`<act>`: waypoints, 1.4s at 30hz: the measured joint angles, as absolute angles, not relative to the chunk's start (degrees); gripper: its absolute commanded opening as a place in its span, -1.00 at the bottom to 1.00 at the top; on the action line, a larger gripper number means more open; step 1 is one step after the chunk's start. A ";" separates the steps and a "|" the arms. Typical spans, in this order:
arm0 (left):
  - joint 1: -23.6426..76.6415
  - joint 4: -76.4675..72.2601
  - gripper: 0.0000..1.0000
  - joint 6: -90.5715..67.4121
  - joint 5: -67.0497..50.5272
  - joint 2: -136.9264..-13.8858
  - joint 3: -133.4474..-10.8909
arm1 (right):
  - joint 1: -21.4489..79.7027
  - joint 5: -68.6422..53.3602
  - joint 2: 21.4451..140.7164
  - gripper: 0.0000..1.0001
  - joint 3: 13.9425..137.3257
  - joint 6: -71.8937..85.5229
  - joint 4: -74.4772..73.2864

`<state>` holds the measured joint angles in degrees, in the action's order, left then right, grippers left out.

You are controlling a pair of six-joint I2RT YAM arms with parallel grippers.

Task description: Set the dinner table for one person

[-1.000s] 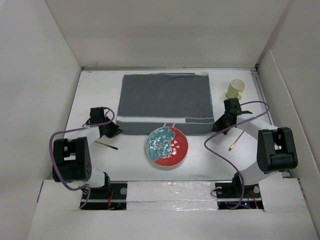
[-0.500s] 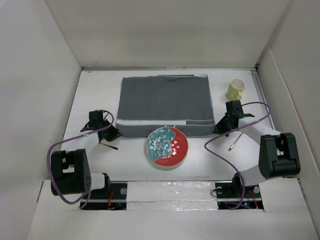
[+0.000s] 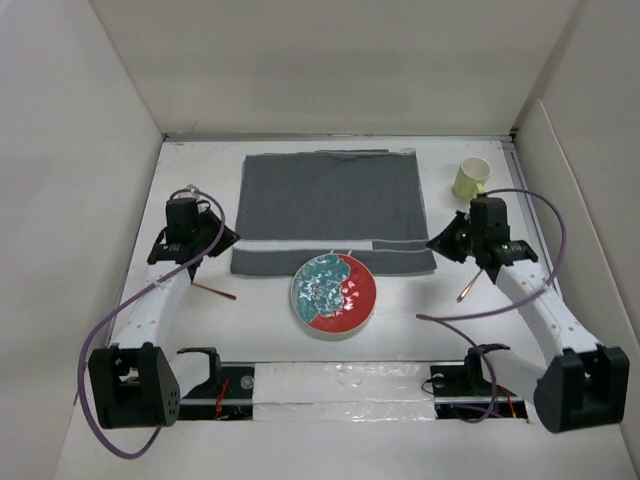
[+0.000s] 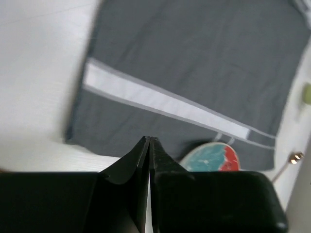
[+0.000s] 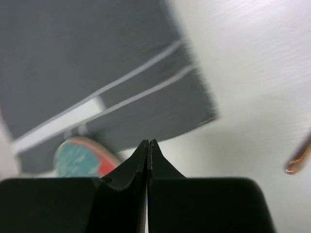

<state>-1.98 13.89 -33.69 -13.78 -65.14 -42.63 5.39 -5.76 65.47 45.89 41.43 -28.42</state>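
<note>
Seemingly the cloth-laying step is ending. The grey cloth (image 3: 330,200) lies flat, far-centre on the white desk (image 3: 190,180), which spans the whole floor ahead of both arms. A plate (image 3: 334,292) overlaps its near edge. Left hand (image 3: 222,240) and right hand (image 3: 440,243) hover by the cloth's near corners, both clenched on nothing. Next, probably: centre the plate on the cloth, which calls for reopening a hand.

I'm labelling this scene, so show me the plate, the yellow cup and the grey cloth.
plate (image 3: 333,292), top external view, its painted centre.
yellow cup (image 3: 468,184), top external view, its side wall.
grey cloth (image 3: 330,195), top external view, its plain middle.
</note>
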 measured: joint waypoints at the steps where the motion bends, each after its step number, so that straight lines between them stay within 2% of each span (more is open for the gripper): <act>1: -0.95 13.39 -1.00 -33.19 -14.70 -63.94 -43.05 | 6.50 -8.03 63.24 -1.00 45.54 41.28 -27.51; 2: 0.30 12.95 -1.00 -32.93 -15.44 -62.72 -43.29 | 8.32 -10.61 61.06 -1.00 44.69 41.15 -25.76; 3: 1.76 12.71 -1.00 -32.77 -16.10 -61.54 -43.44 | 10.37 -12.99 59.16 -0.71 43.33 41.23 -23.77; 4: 2.96 12.64 -1.00 -32.69 -16.38 -60.77 -43.62 | 12.56 -15.29 57.78 -0.15 41.71 41.54 -22.13; 5: 5.26 12.60 -1.00 -32.53 -16.73 -59.61 -44.07 | 14.66 -17.37 56.93 -0.14 40.03 41.74 -21.28; 6: 7.53 12.73 -1.00 -32.18 -16.62 -58.96 -44.82 | 16.27 -19.09 56.66 0.23 38.28 42.41 -19.75; 7: 9.30 13.08 -1.00 -31.90 -16.40 -58.72 -45.80 | 17.74 -20.84 56.66 0.34 36.10 43.09 -17.93; 9: 14.04 13.13 -0.97 -31.20 -14.85 -58.72 -48.97 | 20.18 -23.64 58.02 0.42 32.32 43.94 -15.49; 10: 16.47 12.71 -0.73 -30.85 -14.15 -58.63 -50.41 | 21.30 -24.69 59.37 0.43 30.96 44.34 -14.48; 11: 19.07 12.05 -0.62 -30.30 -13.13 -58.35 -51.55 | 22.17 -25.50 61.14 0.43 30.04 44.80 -13.80; 13: 23.49 10.66 -0.42 -29.69 -11.29 -57.71 -52.93 | 24.16 -26.57 64.84 0.42 29.08 45.54 -11.94; 17: 29.04 10.33 -0.29 -27.81 -8.69 -58.04 -55.27 | 26.94 -27.22 70.50 0.23 28.67 46.72 -6.22; 20: 29.65 10.22 -0.16 -25.36 -7.42 -58.24 -55.55 | 27.51 -27.64 74.48 0.13 27.62 48.14 -0.82; 28: 29.63 11.92 0.05 -14.61 -1.04 -61.45 -57.56 | 28.60 -29.58 84.27 -0.12 26.59 51.20 10.44; 29: 29.63 11.94 0.06 -13.82 -0.71 -61.89 -57.80 | 28.60 -29.87 85.08 -0.20 26.59 51.31 11.60; 30: 29.63 11.94 0.07 -13.21 -0.49 -62.13 -57.98 | 28.60 -30.17 85.78 -0.43 26.59 51.51 12.45; 31: 29.63 12.03 0.08 -12.75 -0.34 -62.26 -58.15 | 28.58 -30.26 86.08 -0.76 26.59 51.64 12.73; 32: 29.63 12.01 0.08 -12.40 -0.30 -62.30 -58.37 | 28.53 -30.24 87.11 -0.76 26.55 51.94 13.65; 33: 29.63 12.16 0.08 -12.21 -0.45 -62.41 -58.78 | 28.53 -30.46 87.79 -1.00 26.50 52.38 14.20; 37: 29.63 13.65 0.08 -12.01 -0.73 -62.98 -62.22 | 28.91 -32.49 86.19 -1.00 26.39 52.62 15.62; 42: 29.63 15.97 0.13 -11.57 0.71 -63.96 -70.85 | 29.28 -28.58 72.12 -1.00 27.83 48.88 0.03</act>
